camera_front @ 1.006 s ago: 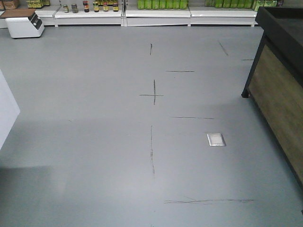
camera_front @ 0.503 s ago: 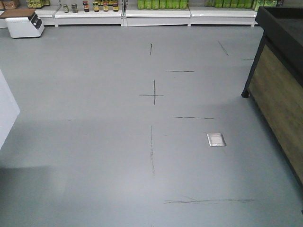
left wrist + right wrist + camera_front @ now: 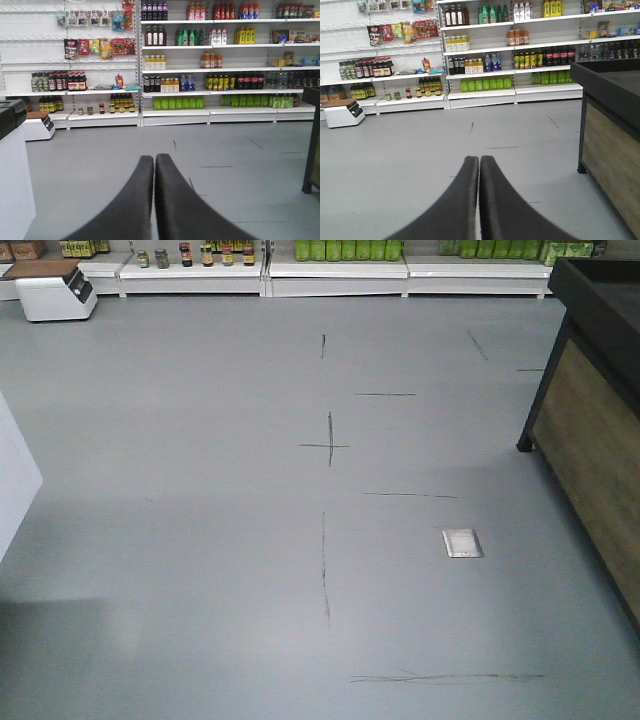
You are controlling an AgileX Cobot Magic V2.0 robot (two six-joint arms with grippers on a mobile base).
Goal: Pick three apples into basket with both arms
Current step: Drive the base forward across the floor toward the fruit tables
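Left wrist-mounted view looks along the left gripper (image 3: 154,160), whose two black curved fingers (image 3: 130,200) lie pressed together along their length with nothing between them. Beyond it a smooth grey shop floor (image 3: 240,150) runs up to tall white store shelves (image 3: 210,107) stocked with bottles, jars and hanging packets, and a white counter side (image 3: 12,190) stands at the left. Right wrist-mounted view shows the right gripper (image 3: 479,161) the same way: black fingers (image 3: 505,205) closed tip to tip, gripping nothing, pointed over the floor toward the shelves, with a black-framed, wood-panelled display stand (image 3: 610,145) near on the right. Exterior front-facing view takes in the floor, scored with thin dark lines including a small cross mark (image 3: 329,446), a square silver floor plate (image 3: 462,543) set into it, the stand's corner, and a white box-shaped machine (image 3: 55,295) at the foot of the shelves. Where the three dark red apples and the pale blue-white plastic basket are cannot be told from any view.
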